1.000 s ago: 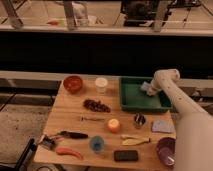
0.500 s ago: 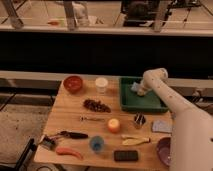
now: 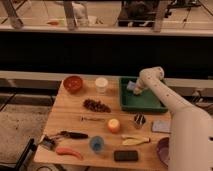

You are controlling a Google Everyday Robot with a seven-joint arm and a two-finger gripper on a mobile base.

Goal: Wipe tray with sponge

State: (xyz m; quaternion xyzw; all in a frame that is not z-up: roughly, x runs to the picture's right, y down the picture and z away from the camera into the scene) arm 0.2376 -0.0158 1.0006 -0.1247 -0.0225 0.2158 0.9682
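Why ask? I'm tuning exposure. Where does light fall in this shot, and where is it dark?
Camera view: warm, fairly even light on the wooden table; the band behind it is nearly black. Camera view: the white arm is the brightest thing; its gripper sits at the sponge in the back-left corner of the green tray.

I see the gripper [image 3: 135,90] down inside the tray [image 3: 147,103], at its back left corner, right at the sponge [image 3: 130,86]; I can't tell whether it grips it. The white arm [image 3: 170,102] reaches in over the tray's right side. On the wooden table [image 3: 70,112], a white cup [image 3: 101,84] and red bowl [image 3: 73,83] stand left of the tray
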